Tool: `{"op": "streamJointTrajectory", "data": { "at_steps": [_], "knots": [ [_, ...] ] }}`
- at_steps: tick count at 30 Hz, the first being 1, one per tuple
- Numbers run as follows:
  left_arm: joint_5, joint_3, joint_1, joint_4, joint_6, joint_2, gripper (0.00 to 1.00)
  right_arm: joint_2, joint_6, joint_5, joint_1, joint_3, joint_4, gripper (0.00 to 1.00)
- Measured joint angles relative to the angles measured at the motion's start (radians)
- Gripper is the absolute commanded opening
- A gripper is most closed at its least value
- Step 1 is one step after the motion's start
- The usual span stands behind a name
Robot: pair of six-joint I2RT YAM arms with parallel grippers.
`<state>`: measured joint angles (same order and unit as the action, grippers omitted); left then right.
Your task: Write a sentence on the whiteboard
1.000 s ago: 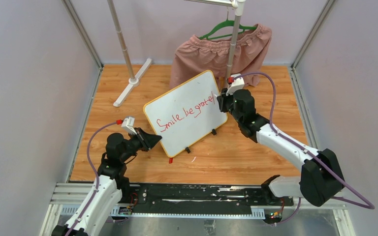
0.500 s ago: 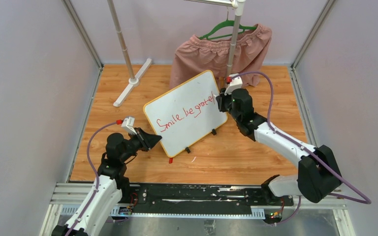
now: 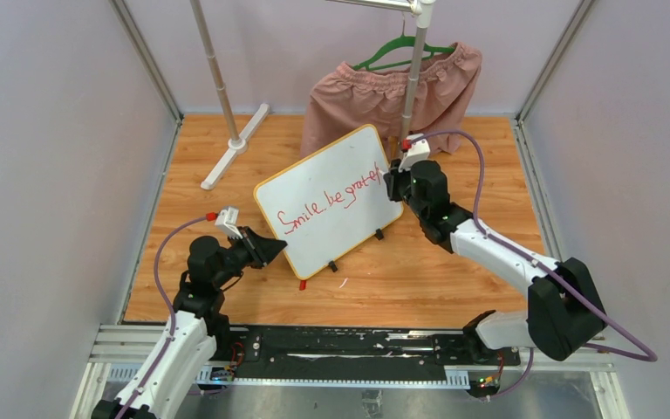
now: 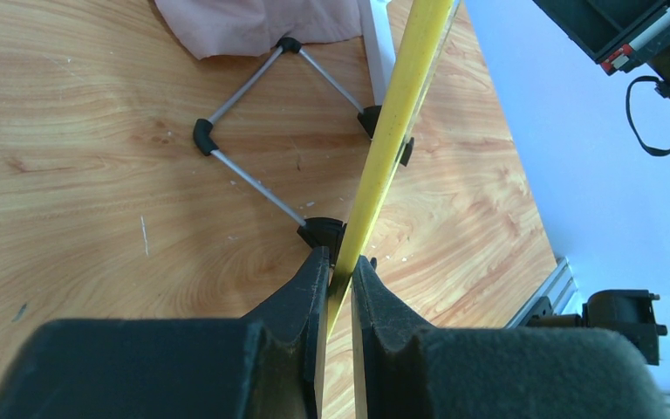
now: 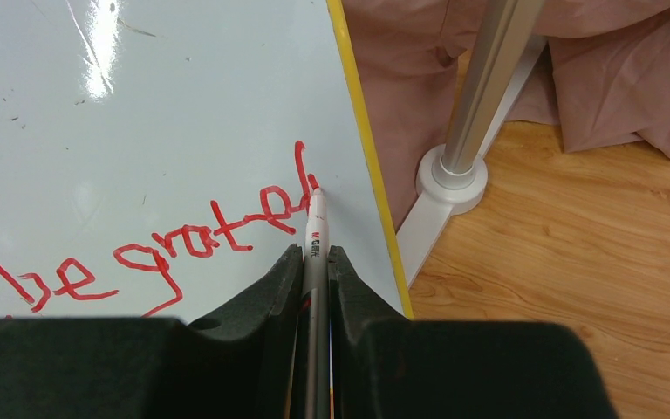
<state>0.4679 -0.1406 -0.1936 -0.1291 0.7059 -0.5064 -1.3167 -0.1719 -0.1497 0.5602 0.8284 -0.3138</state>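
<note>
Wooden bench (image 3: pixel 454 271): left pincer (image 3: pixel 277 250) still clamps the whiteboard (image 3: pixel 331 170) rim; right pincer (image 5: pixel 314 253), gripping a marker (image 5: pixel 317 218), is at the end of the sentence (image 3: pixel 323 205).

whiteboard (image 3: pixel 331 170) stands tilted mid-table and blocks the centre. left gripper (image 3: pixel 277 250) pinches its near-left edge; right gripper (image 3: pixel 391 185), clamped on the marker (image 5: pixel 316 236), sits at its right edge. tight behind: rack pole (image 3: pixel 412 83) and pink garment (image 3: pixel 358 100) just past the board's top, wire stand (image 4: pixel 258 186) juts out at the back. second pole (image 3: pixel 216 74) plus white foot (image 3: pixel 235 147) take the far-left. open wooden table (image 3: pixel 454 279) in front and right of the board. walls (image 3: pixel 52 175) close off both sides.
</note>
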Motion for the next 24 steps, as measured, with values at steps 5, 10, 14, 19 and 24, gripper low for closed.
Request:
{"op": "streamJointTrajectory", "data": {
  "at_steps": [5,10,14,19,24],
  "knots": [
    [0.0,0.0,0.0,0.0,0.0,0.0,0.0,0.005,0.0,0.0,0.0,-0.015,-0.006,0.0],
    [0.0,0.0,-0.001,0.0,0.0,0.0,0.0,0.009,0.0,-0.001,0.0,-0.022,-0.007,0.0],
    [0.0,0.0,-0.001,0.0,0.0,0.0,0.0,0.009,0.0,-0.01,0.0,-0.022,-0.007,0.0],
    [0.0,0.0,-0.005,0.0,0.0,0.0,0.0,0.009,0.0,-0.018,0.0,-0.022,-0.004,0.0],
    [0.0,0.0,-0.005,0.0,0.0,0.0,0.0,0.008,0.0,-0.021,0.0,-0.018,0.003,0.0]
  ]
}}
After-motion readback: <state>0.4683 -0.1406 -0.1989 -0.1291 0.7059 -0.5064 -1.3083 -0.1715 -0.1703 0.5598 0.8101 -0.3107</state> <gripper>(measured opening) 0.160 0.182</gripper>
